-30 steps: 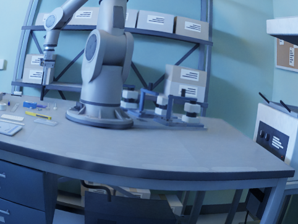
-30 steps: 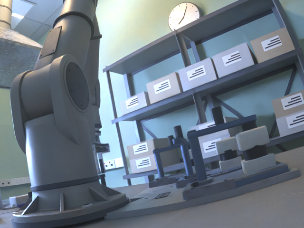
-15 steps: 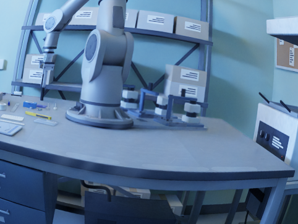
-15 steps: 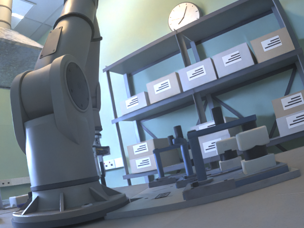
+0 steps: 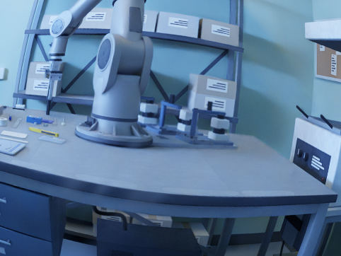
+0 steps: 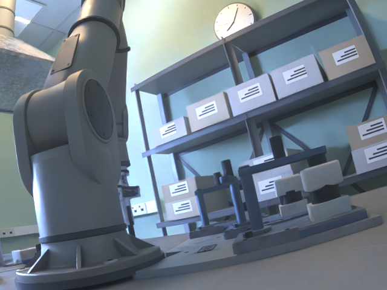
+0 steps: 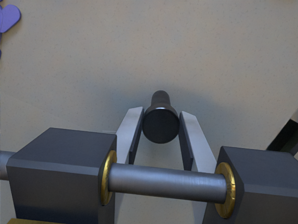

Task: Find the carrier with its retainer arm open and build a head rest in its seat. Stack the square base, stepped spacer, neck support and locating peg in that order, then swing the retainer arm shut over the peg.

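My gripper [image 7: 160, 125] hangs over the far left of the bench [image 5: 48, 106], and it grips the dark locating peg [image 7: 160, 120] by its round head. The peg stands upright on the bench top. Three blue carriers stand right of my base. The nearest carrier [image 5: 208, 132] holds a white block stack [image 5: 219, 128] under its arm. The middle carrier [image 5: 177, 122] and the far carrier [image 5: 148, 113] also hold white stacks. I cannot tell which retainer arm is open.
My base [image 5: 115, 132] stands between the gripper and the carriers. Small tools lie on the left bench: a blue piece [image 5: 34, 119], a yellow knife [image 5: 44, 132], a tablet [image 5: 10, 146]. A shelf rack [image 5: 141, 53] with boxes stands behind. A purple part [image 7: 8, 16] lies at the wrist camera's left edge.
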Available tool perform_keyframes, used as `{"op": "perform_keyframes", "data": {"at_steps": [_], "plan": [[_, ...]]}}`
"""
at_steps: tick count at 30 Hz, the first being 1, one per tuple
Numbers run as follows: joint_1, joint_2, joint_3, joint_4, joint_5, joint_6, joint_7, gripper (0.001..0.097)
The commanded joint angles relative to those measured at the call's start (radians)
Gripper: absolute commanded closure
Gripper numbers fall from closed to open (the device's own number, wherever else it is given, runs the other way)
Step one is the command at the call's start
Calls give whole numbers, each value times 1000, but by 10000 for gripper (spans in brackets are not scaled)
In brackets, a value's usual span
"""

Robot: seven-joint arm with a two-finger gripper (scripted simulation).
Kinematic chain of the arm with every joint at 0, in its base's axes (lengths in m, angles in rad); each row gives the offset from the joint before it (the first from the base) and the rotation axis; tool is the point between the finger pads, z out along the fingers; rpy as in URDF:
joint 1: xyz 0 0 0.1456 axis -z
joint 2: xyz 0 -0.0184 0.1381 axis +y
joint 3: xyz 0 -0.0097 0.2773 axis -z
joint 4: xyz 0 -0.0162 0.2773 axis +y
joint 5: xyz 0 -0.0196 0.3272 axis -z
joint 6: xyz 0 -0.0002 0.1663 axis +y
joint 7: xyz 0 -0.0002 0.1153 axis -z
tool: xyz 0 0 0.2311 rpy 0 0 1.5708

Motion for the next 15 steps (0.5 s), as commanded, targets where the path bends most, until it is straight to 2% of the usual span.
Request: {"op": "perform_keyframes", "data": {"at_steps": [1, 12, 15], "plan": [[0, -1, 0, 0, 0, 0, 0, 736], [0, 0, 0, 0, 0, 0, 0, 956], [0, 0, 0, 0, 0, 0, 0, 966]]}}
